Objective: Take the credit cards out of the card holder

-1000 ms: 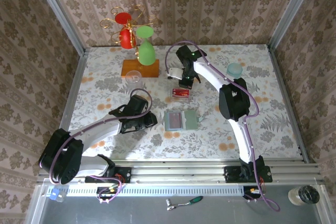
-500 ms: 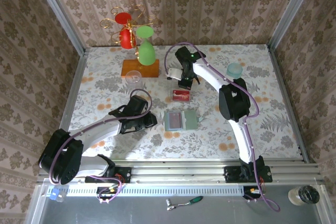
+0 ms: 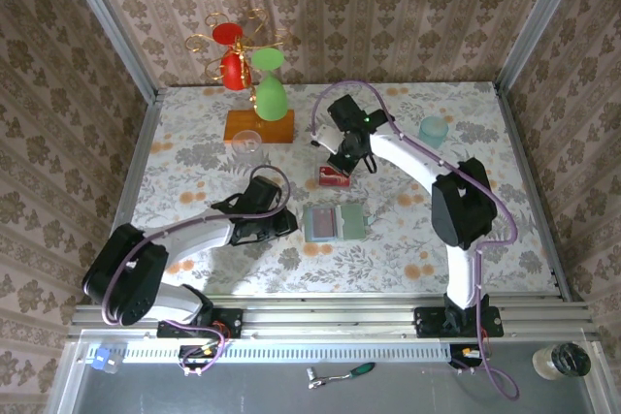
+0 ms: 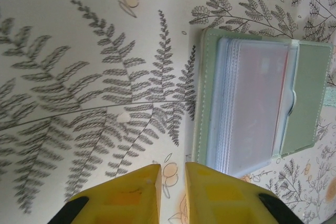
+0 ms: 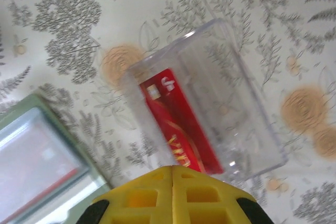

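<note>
Card holder mid-worktop; tray just behind it, one credit card inside.

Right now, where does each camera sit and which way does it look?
Top: above and behind the arms, looking down on the table; the left arm and right arm show.
Left wrist: looks down at the wallet; left gripper at the bottom edge.
Right wrist: looks down at the clear tray holding a red card; right gripper, shut, at the bottom.
Shared: all three see the wallet.
</note>
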{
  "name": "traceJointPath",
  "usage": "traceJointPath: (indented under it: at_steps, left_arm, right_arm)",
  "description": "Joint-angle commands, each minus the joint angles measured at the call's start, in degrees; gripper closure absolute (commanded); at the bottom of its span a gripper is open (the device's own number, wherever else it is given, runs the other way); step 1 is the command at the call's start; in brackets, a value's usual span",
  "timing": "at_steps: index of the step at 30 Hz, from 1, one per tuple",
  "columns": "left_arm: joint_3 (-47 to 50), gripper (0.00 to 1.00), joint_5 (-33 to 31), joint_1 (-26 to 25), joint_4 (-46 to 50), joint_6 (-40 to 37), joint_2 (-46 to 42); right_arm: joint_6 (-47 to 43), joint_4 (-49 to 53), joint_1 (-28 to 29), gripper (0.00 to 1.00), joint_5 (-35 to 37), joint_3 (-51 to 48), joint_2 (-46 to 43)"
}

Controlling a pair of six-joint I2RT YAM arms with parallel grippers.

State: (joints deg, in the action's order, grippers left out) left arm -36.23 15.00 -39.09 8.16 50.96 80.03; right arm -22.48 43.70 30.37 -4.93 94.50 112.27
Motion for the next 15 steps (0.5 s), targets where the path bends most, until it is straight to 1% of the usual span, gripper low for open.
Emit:
traceJointPath:
  at_steps: [1,6,8,12,15]
  left_arm:
    - [-2.32,0.81,1.33,-0.86,-3.43,0.33,2.36]
    - [-4.08,0.83,2.22,-2.02,-4.73,0.29,5.49]
    - [-4.54,0.84,2.22,-2.4,-4.59,0.06,6.16]
    - [-4.73,0.86,1.96,-2.74,-4.86,0.2,6.9]
    - [-4.72,0.88,1.63,-2.86,-4.79,0.23,7.03]
  right_arm:
    - [13.67,-4.92,1.04,0.95,-1.51,-5.7,-5.53]
    - [27.91,-10.22,1.62,0.96,-4.51,-15.91,-12.22]
    - [33.47,-12.48,1.67,0.95,-7.34,-19.68,-14.29]
    - [46.45,-19.49,2.52,0.95,-11.77,-27.39,-17.66]
    - [53.77,-25.91,4.59,0.96,-15.09,-32.59,-18.97]
